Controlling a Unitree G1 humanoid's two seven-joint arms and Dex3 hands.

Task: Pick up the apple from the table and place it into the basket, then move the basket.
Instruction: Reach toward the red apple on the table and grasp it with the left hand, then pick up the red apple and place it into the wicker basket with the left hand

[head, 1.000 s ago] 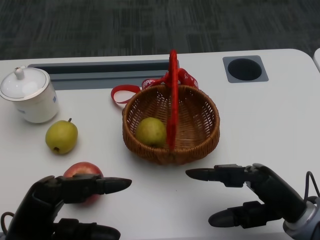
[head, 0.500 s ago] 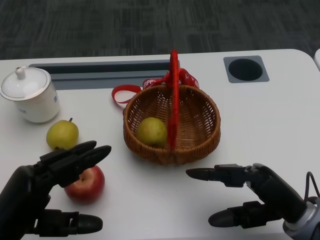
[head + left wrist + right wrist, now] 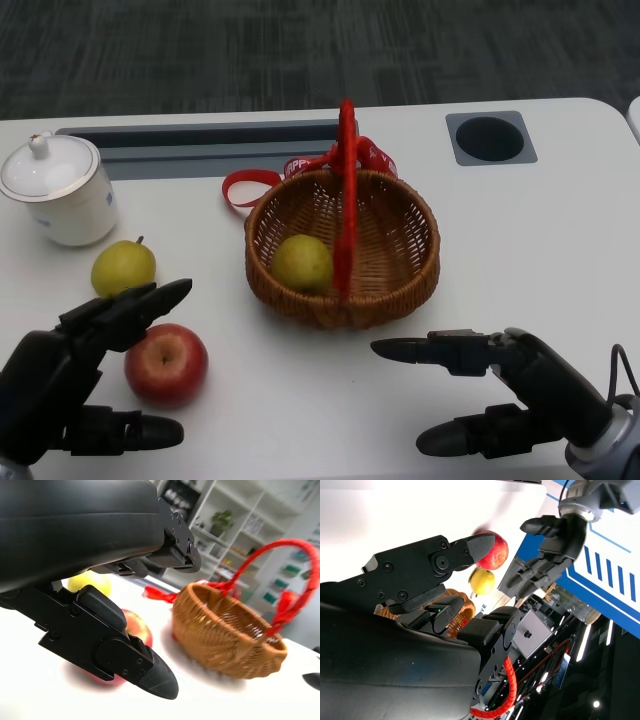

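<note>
Resting on the white table (image 3: 530, 250), the red apple (image 3: 166, 364) lies near the front edge on the robot's left side, outside the basket (image 3: 343, 250). The left hand (image 3: 70, 385) is placed around it without holding it: the upper fingers (image 3: 130, 308) reach over the far side of the fruit and the thumb lies on the near side, both a little apart from the skin, so the fingers are wide and hold nothing. In the left wrist view the apple (image 3: 132, 630) shows between the dark fingers, with no clear contact.

The wicker basket stands in the middle of the table, with a red handle (image 3: 345, 190) upright over it and a red ribbon (image 3: 250, 187) trailing behind on the left. Inside it lies a yellow-green pear (image 3: 301, 263), against the left wall.

A second pear (image 3: 123, 268) sits on the table just behind the apple, and farther back is a white lidded cup (image 3: 59, 189).

The right hand (image 3: 505, 395) hovers low in front of the basket, near but not touching it, with the fingers spread wide and nothing between them.
</note>
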